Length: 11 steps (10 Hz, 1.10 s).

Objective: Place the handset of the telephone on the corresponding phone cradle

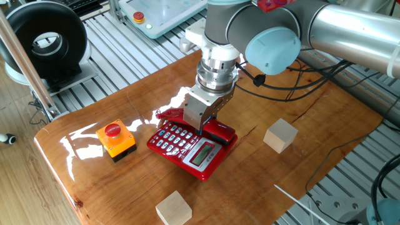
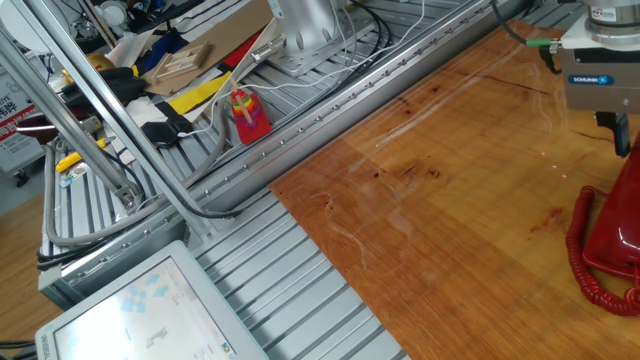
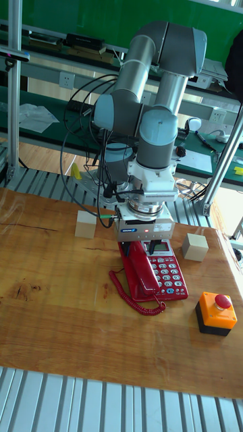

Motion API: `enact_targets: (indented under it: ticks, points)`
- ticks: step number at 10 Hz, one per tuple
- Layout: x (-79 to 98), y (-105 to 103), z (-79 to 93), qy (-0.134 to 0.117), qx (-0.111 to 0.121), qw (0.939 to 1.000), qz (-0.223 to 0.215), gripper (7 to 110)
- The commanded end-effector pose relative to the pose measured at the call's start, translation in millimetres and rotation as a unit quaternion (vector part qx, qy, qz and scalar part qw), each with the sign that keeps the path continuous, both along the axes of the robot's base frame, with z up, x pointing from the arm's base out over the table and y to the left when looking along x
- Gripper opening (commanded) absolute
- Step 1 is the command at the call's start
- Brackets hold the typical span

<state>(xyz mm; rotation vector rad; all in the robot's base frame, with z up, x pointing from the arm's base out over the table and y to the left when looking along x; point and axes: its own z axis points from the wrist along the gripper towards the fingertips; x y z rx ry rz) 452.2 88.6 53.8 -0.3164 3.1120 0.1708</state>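
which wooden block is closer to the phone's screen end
The block right of the phone, beside the screen in the one fixed view. The other block sits further off, near the table's back edge.

Light: bright, even, from overhead | Glare: white patches are thrown on the varnished table (image 1: 94, 134) left of the telephone (image 1: 187, 147), fainter streaks on the table in the other fixed view | Shadows: soft and short under the orange box (image 1: 116, 139) and wooden blocks (image 1: 280, 135) | Focus: sharp throughout, no motion blur | Distortion: slight bending of the metal bars is seen at the edges
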Motion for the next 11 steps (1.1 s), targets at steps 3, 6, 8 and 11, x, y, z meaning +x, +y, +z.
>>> enact_targets:
  ticks: [3, 6, 8, 11]
  points:
    - [2.9, 3.7, 2.4, -0.005, 0.010, 0.9999, -0.006, 66]
    - [3.8, 3.5, 4.4, -0.009, 0.009, 0.9999, -0.009, 66]
    - [4.2, -2.6, 6.0, -0.013, -0.001, 0.9999, -0.009, 66]
    - [5.7, -8.3, 7.6, -0.019, -0.016, 0.9995, -0.017, 66]
